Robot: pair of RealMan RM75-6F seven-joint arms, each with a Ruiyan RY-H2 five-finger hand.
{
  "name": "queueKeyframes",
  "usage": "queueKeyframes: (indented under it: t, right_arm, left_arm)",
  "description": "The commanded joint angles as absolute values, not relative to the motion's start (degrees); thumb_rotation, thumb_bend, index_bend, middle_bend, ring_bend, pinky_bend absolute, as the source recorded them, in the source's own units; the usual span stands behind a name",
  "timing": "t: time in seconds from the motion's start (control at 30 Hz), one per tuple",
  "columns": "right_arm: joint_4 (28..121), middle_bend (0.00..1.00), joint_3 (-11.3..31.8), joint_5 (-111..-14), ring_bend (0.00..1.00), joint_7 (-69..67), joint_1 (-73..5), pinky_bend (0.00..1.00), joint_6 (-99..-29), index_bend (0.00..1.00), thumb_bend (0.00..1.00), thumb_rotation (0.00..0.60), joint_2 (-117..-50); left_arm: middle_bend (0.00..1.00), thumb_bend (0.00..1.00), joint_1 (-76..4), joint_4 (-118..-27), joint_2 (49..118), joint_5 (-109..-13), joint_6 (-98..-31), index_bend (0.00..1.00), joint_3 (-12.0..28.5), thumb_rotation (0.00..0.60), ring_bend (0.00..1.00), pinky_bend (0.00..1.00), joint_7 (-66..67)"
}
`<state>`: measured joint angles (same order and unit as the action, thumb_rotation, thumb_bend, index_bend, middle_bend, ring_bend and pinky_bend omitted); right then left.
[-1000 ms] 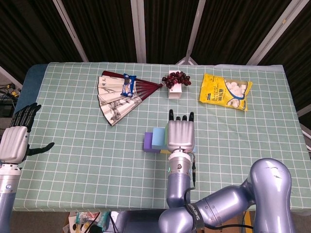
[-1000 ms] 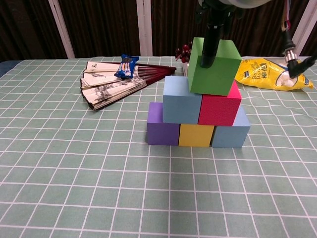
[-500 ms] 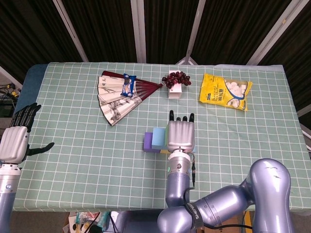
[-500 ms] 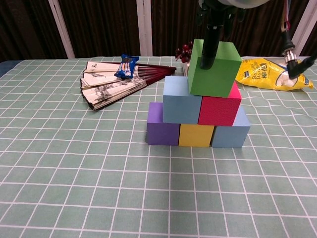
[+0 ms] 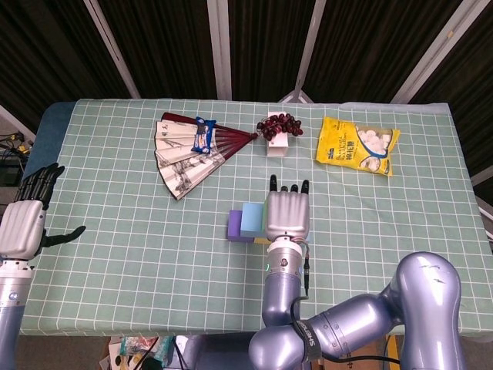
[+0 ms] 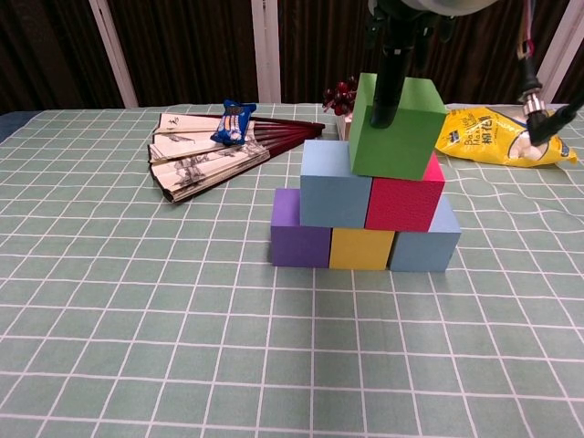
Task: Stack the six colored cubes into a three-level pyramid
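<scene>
A stack of cubes stands mid-table. In the chest view the bottom row is a purple cube point(image 6: 299, 240), a yellow cube point(image 6: 361, 249) and a light blue cube point(image 6: 426, 245). A second light blue cube point(image 6: 335, 196) and a red cube point(image 6: 404, 203) sit on them. The green cube point(image 6: 397, 128) is on top, slightly tilted, and my right hand point(image 6: 392, 55) grips it from above with a finger down its front face. From the head view my right hand point(image 5: 286, 212) hides most of the stack. My left hand point(image 5: 23, 223) hangs empty at the table's left edge, fingers apart.
A spread paper fan point(image 5: 192, 150) with a blue packet point(image 5: 202, 135) on it lies at the back left. Dark red grapes on a white box point(image 5: 279, 127) and a yellow snack bag point(image 5: 357, 145) lie behind the stack.
The green cube has shifted a little to the right and tilted slightly in my right hand. My left hand has not moved.
</scene>
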<state>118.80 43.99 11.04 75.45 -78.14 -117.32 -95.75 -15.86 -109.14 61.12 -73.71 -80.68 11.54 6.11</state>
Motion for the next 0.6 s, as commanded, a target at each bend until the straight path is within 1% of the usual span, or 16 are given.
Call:
queueKeyframes:
  t: [0.03,0.6]
  right_arm:
    - [118.9,0.43,43.9,10.9,0.21,75.4,-78.1,0.09,-117.2,0.00,0.33,0.600,-95.8]
    - [119.0,0.43,42.8,9.4,0.21,75.3,-77.5,0.09,-115.8,0.00,0.33,0.600,-95.5]
  left_arm:
    - [0.01,0.05,-15.9,-109.2,61.1,-73.7,-80.7,0.00,11.5,0.600,0.00,0.01,6.1]
    - [0.01,0.05,-15.9,-109.1,61.2,-73.6,-80.5,0.00,11.4,0.600,0.00,0.01,6.3]
